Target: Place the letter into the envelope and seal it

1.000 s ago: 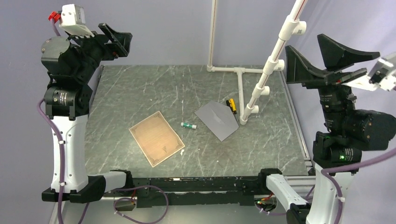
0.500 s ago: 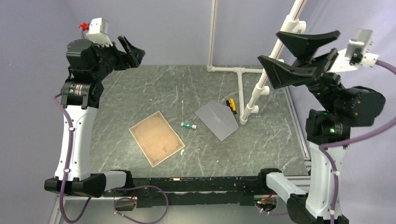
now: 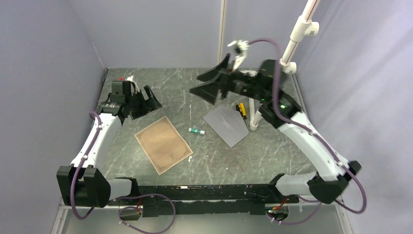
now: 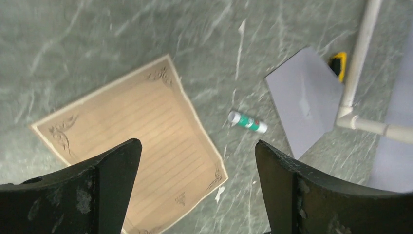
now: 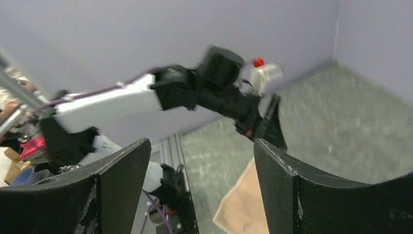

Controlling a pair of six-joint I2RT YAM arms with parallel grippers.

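The tan letter [image 3: 163,144] with a dark ornamental border lies flat on the marble table, left of centre; it also shows in the left wrist view [image 4: 131,141] and partly in the right wrist view [image 5: 238,204]. The grey envelope [image 3: 227,125] lies flat to its right and shows in the left wrist view [image 4: 304,100]. My left gripper [image 3: 148,101] is open and empty, above the table just beyond the letter's far left corner. My right gripper [image 3: 207,83] is open and empty, high above the table beyond the envelope, pointing left.
A small green-and-white glue stick [image 3: 197,131] lies between letter and envelope. A yellow-and-black object [image 3: 241,109] sits by the envelope's far corner. A white pipe frame [image 3: 253,97] stands at the back right. Purple walls enclose the table.
Both arms have swung down from raised, folded poses and out over the table. The left gripper now hovers near the letter, the right above the back of the table. Letter and envelope have not moved.
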